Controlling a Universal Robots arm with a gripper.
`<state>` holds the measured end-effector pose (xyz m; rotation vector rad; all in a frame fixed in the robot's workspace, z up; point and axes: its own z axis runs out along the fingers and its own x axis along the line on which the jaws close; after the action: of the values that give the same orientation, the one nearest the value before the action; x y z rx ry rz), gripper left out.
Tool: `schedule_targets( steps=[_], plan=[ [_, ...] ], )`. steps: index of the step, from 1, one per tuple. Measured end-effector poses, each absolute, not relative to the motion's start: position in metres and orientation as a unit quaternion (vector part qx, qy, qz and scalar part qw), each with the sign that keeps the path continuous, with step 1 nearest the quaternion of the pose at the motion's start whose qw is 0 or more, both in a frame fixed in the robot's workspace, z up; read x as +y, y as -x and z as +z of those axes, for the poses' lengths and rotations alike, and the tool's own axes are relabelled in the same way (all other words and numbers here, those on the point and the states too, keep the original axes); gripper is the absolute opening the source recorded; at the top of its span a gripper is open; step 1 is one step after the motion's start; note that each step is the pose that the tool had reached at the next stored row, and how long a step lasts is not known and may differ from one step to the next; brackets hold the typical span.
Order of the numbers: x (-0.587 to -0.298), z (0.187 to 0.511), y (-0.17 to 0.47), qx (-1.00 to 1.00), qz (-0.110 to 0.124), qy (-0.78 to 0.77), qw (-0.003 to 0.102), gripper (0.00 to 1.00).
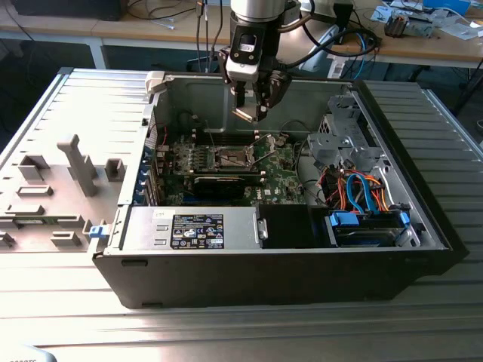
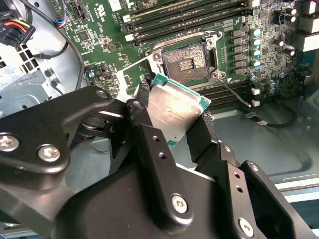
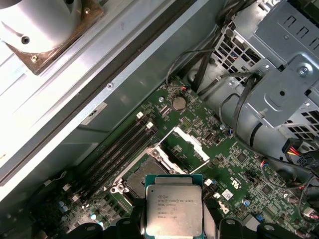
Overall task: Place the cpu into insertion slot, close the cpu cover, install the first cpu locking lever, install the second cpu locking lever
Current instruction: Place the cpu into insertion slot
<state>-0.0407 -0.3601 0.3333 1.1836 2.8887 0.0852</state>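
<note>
Above the open insertion slot (image 2: 187,62), the gripper's (image 2: 173,113) jaws clamp the cpu (image 2: 169,105); the cpu cover (image 3: 190,143) stands raised, and nothing is seated or latched yet.

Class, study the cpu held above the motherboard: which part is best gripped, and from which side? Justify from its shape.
Grip the cpu by two opposite thin edges, coming from its metal-topped side, as the gripper does here. It is a flat square plate, so an edge pinch probably leaves the underside free to face the insertion slot.

Open air above the insertion slot (image 1: 230,157); a drive cage (image 1: 336,139) stands near.
</note>
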Motion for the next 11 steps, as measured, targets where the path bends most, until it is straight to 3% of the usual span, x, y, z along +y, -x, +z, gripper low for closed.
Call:
schedule_targets(
  steps=[11],
  plan=[
    [-0.3601,0.3331,0.0407,0.924,0.027,-0.382,0.009,0.54]
  ],
)
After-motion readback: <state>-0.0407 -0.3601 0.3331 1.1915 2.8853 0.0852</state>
